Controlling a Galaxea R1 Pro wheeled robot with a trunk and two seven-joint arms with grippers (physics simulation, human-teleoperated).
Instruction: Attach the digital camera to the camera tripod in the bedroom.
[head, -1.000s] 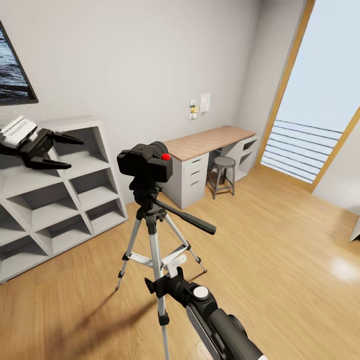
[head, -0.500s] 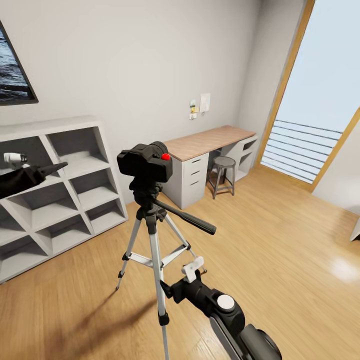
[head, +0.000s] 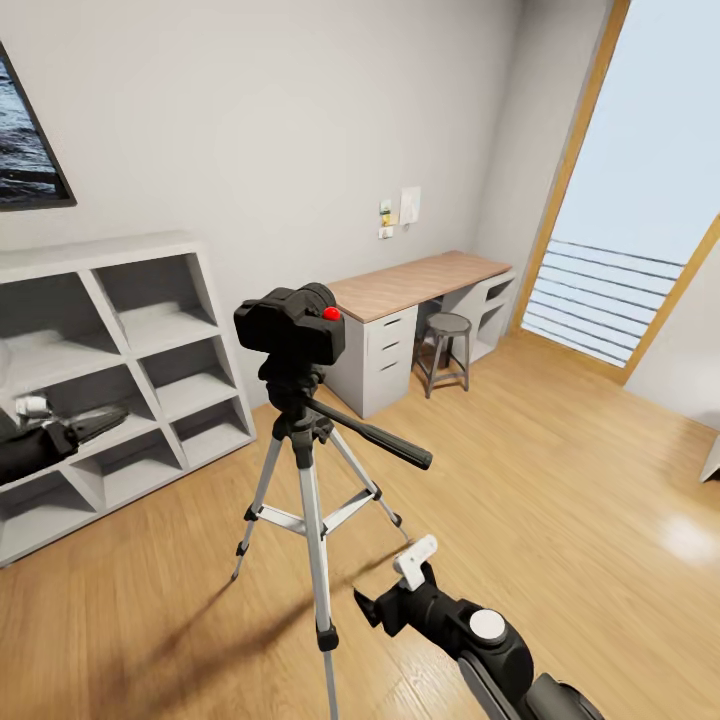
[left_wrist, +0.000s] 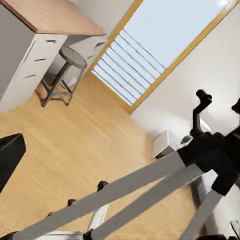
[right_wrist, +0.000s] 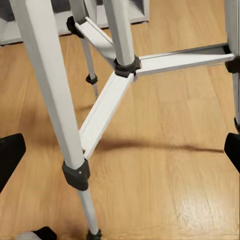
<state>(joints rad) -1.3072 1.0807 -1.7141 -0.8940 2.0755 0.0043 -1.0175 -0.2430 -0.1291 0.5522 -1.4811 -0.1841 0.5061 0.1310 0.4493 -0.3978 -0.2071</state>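
Risk seemed a careless arm knocking the silver-legged camera tripod (head: 305, 470), where the small matte-black digital camera (head: 290, 325) sat, since both pincers were apart from it, emptiness unclear.

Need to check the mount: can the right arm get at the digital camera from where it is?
Probably yes: the right end effector hangs low by the camera tripod legs, with open space up to the digital camera.
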